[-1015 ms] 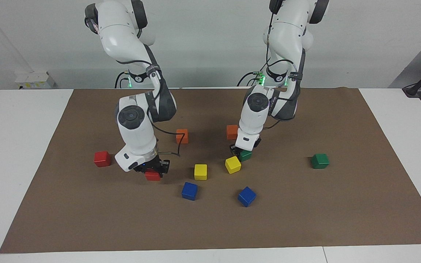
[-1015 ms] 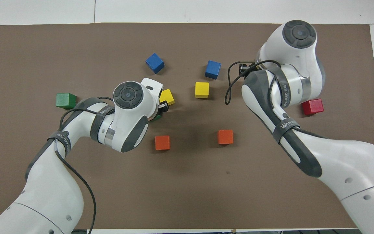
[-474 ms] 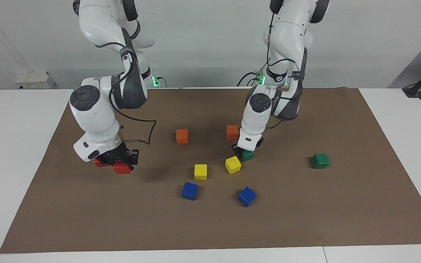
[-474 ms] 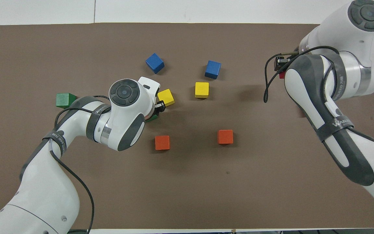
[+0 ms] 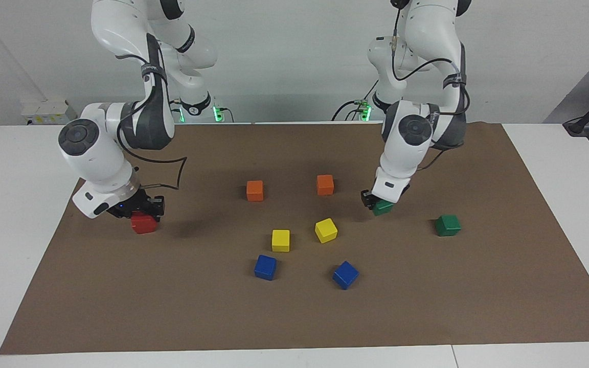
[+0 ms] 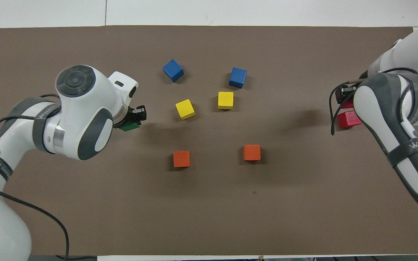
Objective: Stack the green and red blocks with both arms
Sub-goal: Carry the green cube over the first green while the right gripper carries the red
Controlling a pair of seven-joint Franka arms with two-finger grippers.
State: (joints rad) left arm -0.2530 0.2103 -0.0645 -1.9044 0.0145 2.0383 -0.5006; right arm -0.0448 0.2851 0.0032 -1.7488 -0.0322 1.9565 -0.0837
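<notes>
My right gripper (image 5: 142, 210) is shut on a red block (image 6: 347, 104), of which only a sliver shows under the fingers in the overhead view. It hangs just over the second red block (image 5: 144, 224) (image 6: 349, 120), which rests on the mat at the right arm's end. My left gripper (image 5: 376, 202) (image 6: 136, 117) is shut on a green block (image 5: 383, 207) (image 6: 129, 126) and holds it a little above the mat. The other green block (image 5: 448, 225) lies on the mat toward the left arm's end. In the overhead view the left arm covers it.
A brown mat (image 5: 478, 306) covers the table. Around its middle lie two orange cubes (image 5: 254, 190) (image 5: 325, 184), two yellow cubes (image 5: 280, 240) (image 5: 326, 230) and two blue cubes (image 5: 265, 267) (image 5: 345, 274), all between the two grippers.
The right arm carried its red block toward its own end of the table, over the other red block. The left arm lifted its green block away from the yellow cube, toward the other green block.
</notes>
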